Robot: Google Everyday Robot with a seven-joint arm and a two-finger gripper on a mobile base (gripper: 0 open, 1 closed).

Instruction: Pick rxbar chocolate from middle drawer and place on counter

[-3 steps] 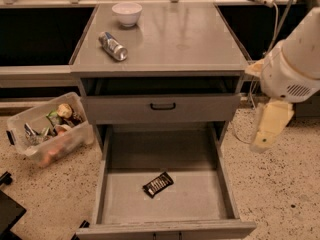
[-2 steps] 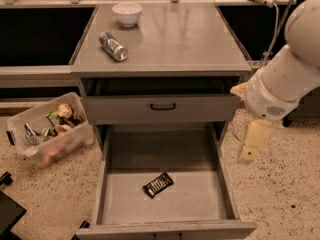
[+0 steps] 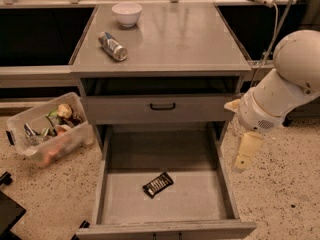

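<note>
- Chocolate bar [image 3: 157, 184] lies flat on the open middle drawer's [image 3: 200, 196] floor, towards the front
- Claw [image 3: 246, 153] hangs outside the drawer's right wall, well apart from the bar; it is fully open
- Can [image 3: 112, 46] lies on the surface [image 3: 190, 39]

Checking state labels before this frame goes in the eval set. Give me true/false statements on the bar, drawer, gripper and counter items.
1. The rxbar chocolate lies on the floor of the open middle drawer. True.
2. The gripper is down in the drawer, touching the bar. False: it hangs to the right of the drawer, apart from the bar.
3. A silver can lies on its side on the counter. True.
4. The white bowl sits in the drawer. False: it stands on the counter, back left.
5. A plastic bin of items sits on the floor left of the cabinet. True.
</note>
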